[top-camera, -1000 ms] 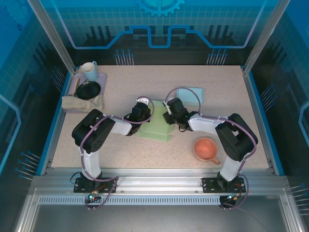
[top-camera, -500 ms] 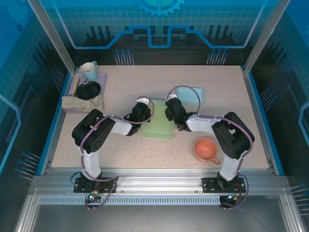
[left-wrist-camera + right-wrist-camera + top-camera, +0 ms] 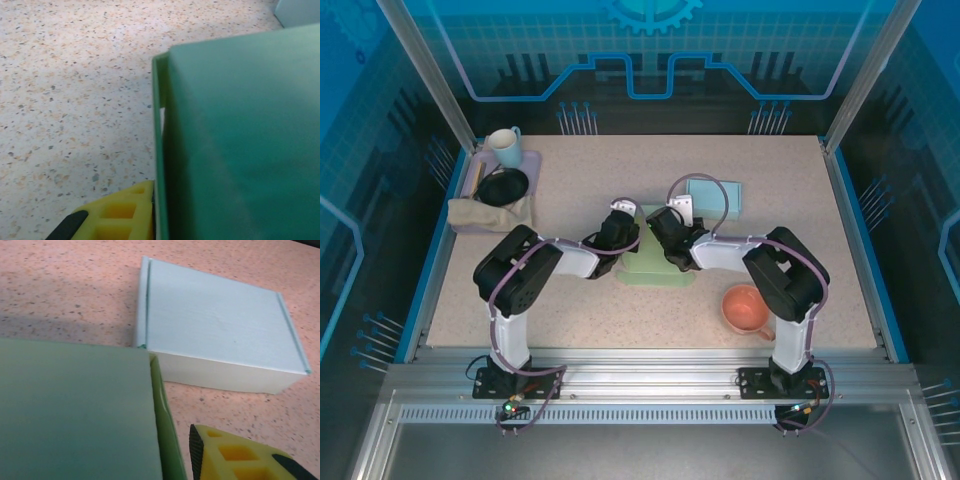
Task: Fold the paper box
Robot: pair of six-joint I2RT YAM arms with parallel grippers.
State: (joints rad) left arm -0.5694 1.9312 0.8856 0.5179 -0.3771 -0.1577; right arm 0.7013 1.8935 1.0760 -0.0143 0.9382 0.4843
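Observation:
The green paper box [image 3: 655, 270] lies mid-table between both arms. In the left wrist view its broad panel [image 3: 240, 140] covers the right side. My left gripper [image 3: 165, 220] is at the box's left wall, one yellow finger [image 3: 125, 212] pressed against the thin upright wall; the other finger is hidden behind the panel. From above, the left gripper [image 3: 623, 235] and right gripper [image 3: 663, 238] sit close together over the box's far end. In the right wrist view the right gripper [image 3: 167, 455] straddles the box's right wall [image 3: 165, 430], and a gap shows between that wall and its visible finger [image 3: 225, 455].
A closed pale blue box [image 3: 715, 192] [image 3: 215, 335] lies just beyond the green one. An orange cup [image 3: 747, 308] stands front right. At far left, a purple tray [image 3: 532, 160] holds a light blue mug [image 3: 504, 146], a black bowl [image 3: 503, 187] and a beige cloth [image 3: 480, 213].
My right gripper has swung left across the box's far end, toward the left gripper. The left gripper has edged slightly right, and the box has shifted a little to the right.

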